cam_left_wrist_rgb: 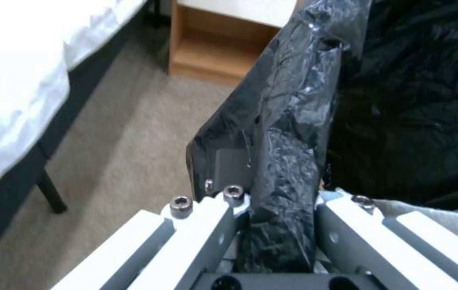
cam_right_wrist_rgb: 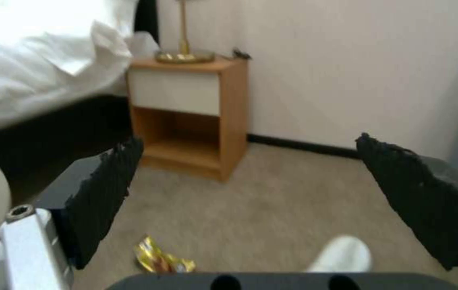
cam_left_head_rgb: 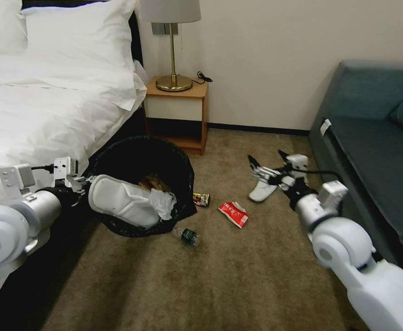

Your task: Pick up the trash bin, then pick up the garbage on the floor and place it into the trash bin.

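Observation:
The trash bin (cam_left_head_rgb: 139,154), lined with a black bag, is tipped with its mouth toward me beside the bed. A white slipper (cam_left_head_rgb: 121,200), a crumpled tissue (cam_left_head_rgb: 163,202) and something tan lie inside it. My left gripper (cam_left_wrist_rgb: 272,189) is shut on the bin's bag-covered rim (cam_left_wrist_rgb: 293,100). On the floor (cam_left_head_rgb: 238,271) lie a gold wrapper (cam_left_head_rgb: 201,199), a red wrapper (cam_left_head_rgb: 233,214), a small bottle (cam_left_head_rgb: 186,236) and another white slipper (cam_left_head_rgb: 262,191). My right gripper (cam_left_head_rgb: 268,158) hangs open just above that slipper, nothing between its pads (cam_right_wrist_rgb: 105,193). The slipper's toe (cam_right_wrist_rgb: 344,253) and the gold wrapper (cam_right_wrist_rgb: 162,259) lie on the floor beyond it.
A bed with white linen (cam_left_head_rgb: 36,105) fills the left. A wooden nightstand (cam_left_head_rgb: 176,115) with a brass lamp (cam_left_head_rgb: 173,46) stands against the back wall. A blue-grey sofa (cam_left_head_rgb: 371,133) lines the right side. Open carpet lies in front of me.

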